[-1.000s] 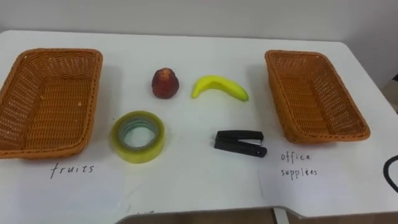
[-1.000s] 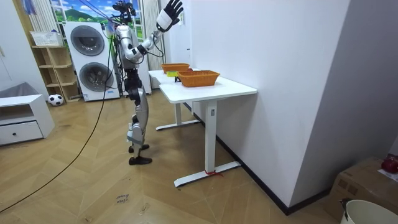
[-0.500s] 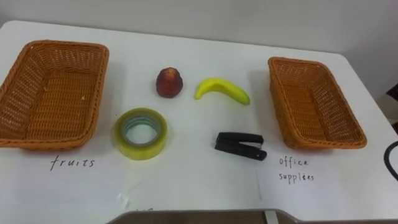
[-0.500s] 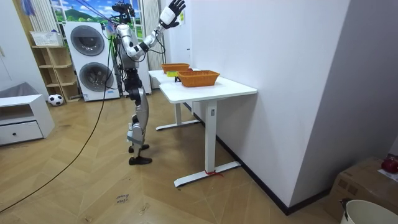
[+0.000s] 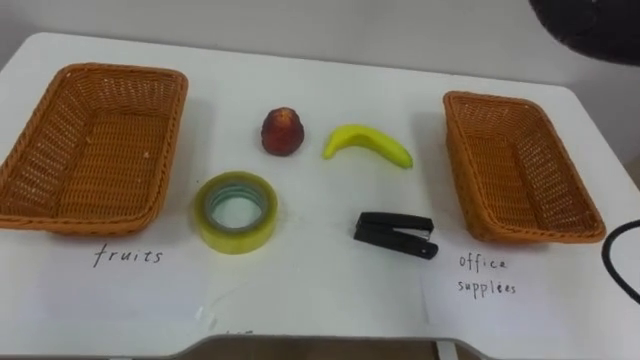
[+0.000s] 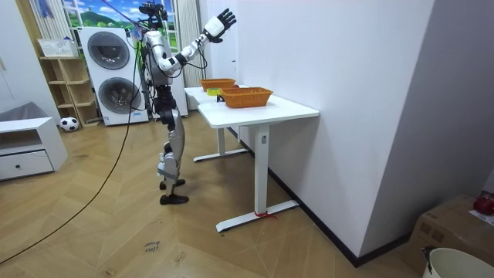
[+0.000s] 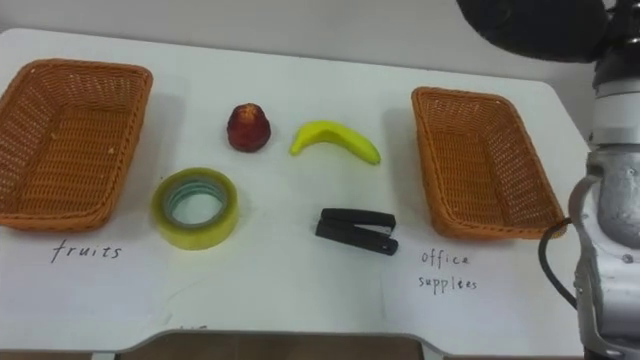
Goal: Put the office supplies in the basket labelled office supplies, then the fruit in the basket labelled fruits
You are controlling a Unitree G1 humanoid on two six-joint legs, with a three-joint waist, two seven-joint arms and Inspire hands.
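In the left eye view, the white bench (image 5: 320,295) carried everything. The left basket (image 5: 100,150) sat by the bench's left edge and the right basket (image 5: 520,170) by its right edge. Both were brown wicker, with their long sides running from the near edge toward the far one.

Between them, toward the far edge, the red fruit (image 5: 283,131) stood just left of the banana (image 5: 368,145), close but apart. Nearer the front edge the tape roll (image 5: 236,240) lay flat, hole up, near the left basket's near right corner. The black stapler (image 5: 395,233) lay to the right of it, well apart. All four rested on the bench itself, outside the baskets.

A handwritten label (image 5: 127,256) lay before the left basket and a second label (image 5: 485,275) before the right one. The right hand (image 5: 590,22) showed as a dark blur at the top right, over the bench's far right corner. Its fingers could not be read there.

In the room view, the robot stood upright on the wooden floor (image 6: 116,232) at the bench's edge on the room view's left. The stacked washing machines (image 6: 114,73) were behind it. Its right arm reached up and forward. The right hand hung high above the bench at about head height, fingers spread wide and holding nothing.

In the right eye view, the pale forearm rose along the right side, past the right basket, to the dark hand at the top right.
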